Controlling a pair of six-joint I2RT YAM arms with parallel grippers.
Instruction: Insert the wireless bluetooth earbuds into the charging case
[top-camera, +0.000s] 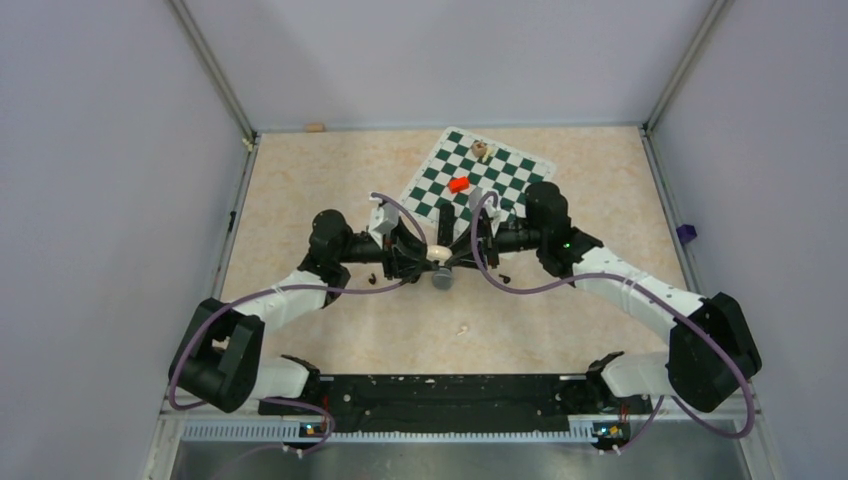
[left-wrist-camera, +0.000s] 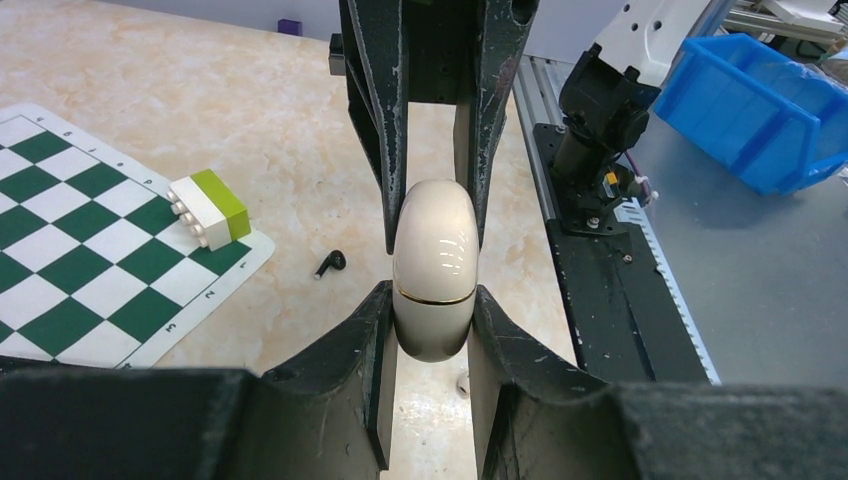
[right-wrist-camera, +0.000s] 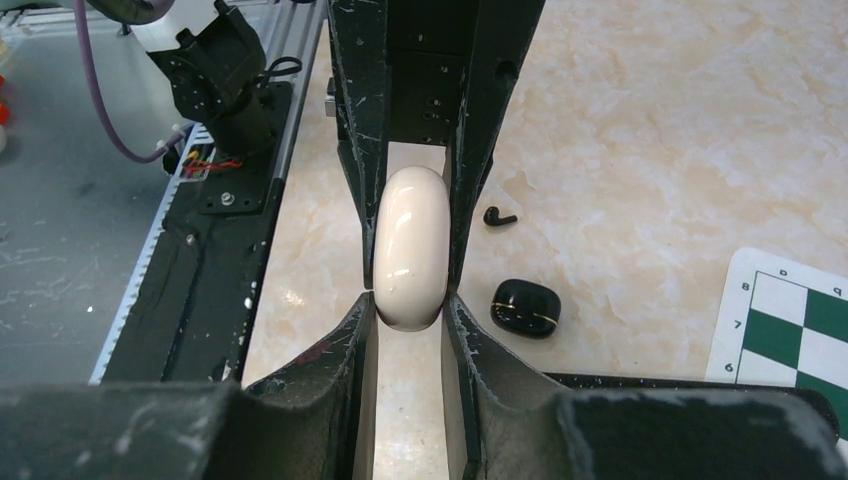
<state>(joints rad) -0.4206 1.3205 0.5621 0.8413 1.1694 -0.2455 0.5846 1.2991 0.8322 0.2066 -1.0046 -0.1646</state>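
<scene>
Left gripper (left-wrist-camera: 432, 292) above beige marbled tabletop (top-camera: 300, 180), lilac walls (top-camera: 100, 150)

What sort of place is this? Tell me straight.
Probably a lab robot test cell: pale walls box in the table, a metal rail runs along its near edge, and a blue bin stands nearby.

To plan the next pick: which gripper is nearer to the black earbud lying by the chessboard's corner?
Right. The black earbud lies just beside the right gripper; the left gripper is farther, across the off-white case that both hold.
</scene>
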